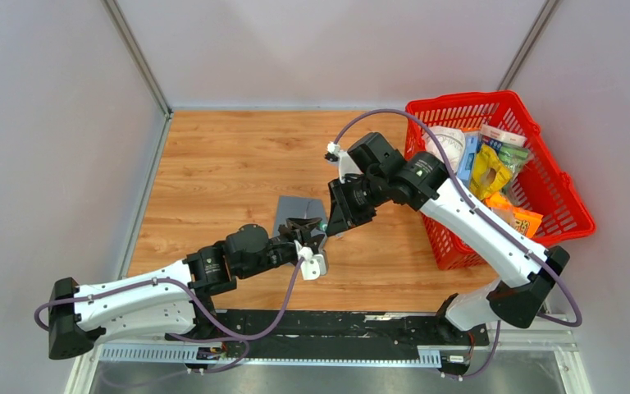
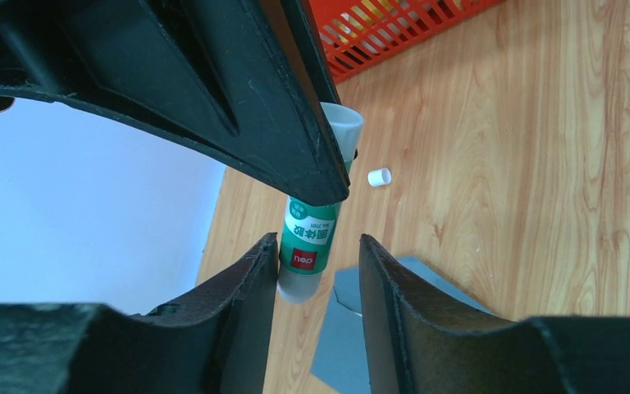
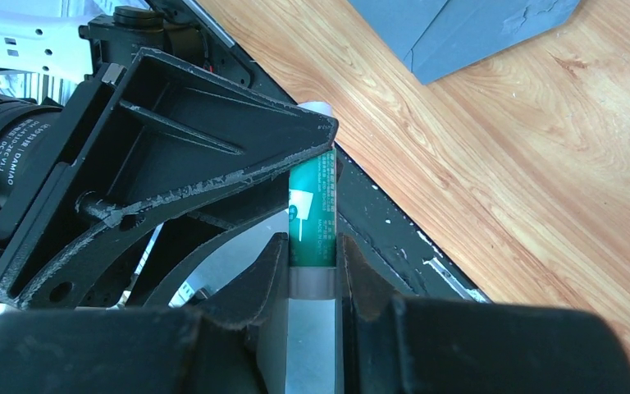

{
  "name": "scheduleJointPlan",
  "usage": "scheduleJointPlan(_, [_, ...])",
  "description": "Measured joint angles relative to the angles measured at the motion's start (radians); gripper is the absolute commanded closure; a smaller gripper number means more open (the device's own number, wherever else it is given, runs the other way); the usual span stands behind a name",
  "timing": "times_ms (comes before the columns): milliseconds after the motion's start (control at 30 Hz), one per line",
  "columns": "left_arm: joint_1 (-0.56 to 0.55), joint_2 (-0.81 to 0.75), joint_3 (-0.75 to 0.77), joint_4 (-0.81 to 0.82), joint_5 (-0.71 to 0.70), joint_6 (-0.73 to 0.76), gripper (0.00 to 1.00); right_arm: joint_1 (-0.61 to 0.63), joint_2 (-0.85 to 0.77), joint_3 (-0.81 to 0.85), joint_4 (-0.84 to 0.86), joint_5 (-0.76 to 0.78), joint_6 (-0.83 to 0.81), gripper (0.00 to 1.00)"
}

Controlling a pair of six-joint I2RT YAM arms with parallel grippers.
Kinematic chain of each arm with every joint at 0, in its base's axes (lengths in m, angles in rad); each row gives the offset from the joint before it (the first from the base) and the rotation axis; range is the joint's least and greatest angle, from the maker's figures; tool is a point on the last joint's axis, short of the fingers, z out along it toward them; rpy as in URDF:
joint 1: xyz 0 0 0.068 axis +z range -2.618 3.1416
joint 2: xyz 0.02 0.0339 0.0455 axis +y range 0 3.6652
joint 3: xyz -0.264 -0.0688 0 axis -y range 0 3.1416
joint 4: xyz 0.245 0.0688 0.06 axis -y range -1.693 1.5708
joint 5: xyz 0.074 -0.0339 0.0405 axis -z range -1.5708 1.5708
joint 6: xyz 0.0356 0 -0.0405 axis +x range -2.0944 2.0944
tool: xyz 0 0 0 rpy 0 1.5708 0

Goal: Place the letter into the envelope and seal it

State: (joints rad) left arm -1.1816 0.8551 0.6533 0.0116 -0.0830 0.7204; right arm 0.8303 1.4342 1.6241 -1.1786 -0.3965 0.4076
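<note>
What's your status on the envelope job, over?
Right end effector shut on glue stick; left end effector open around its end. Envelope flat on table, letter not seen. White cap loose nearby.

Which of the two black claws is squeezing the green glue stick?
The right gripper: both fingers press the green glue stick. The left gripper only straddles the stick's end, a gap showing beside it.

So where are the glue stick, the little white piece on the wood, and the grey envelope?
glue stick (image 2: 303, 245): left wrist view, on its green label.
white piece (image 2: 379, 176): left wrist view, on its round side.
envelope (image 1: 295, 210): top view, on its bare upper left part.
</note>
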Motion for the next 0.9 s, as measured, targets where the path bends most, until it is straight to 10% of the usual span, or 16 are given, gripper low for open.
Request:
scheduleJointPlan(200, [0.005, 0.001, -0.004, 0.011, -0.001, -0.008, 0.72, 0.000, 0.004, 0.000, -0.001, -0.005, 0.003, 1.00])
scheduleJointPlan(400, [0.006, 0.008, -0.004, 0.008, 0.000, -0.024, 0.96, 0.000, 0.004, 0.000, -0.003, 0.010, 0.016, 0.71])
scheduleJointPlan(900, [0.006, 0.027, 0.041, -0.003, -0.064, -0.254, 1.00, 0.096, 0.001, 0.001, 0.052, 0.262, 0.081, 0.58])
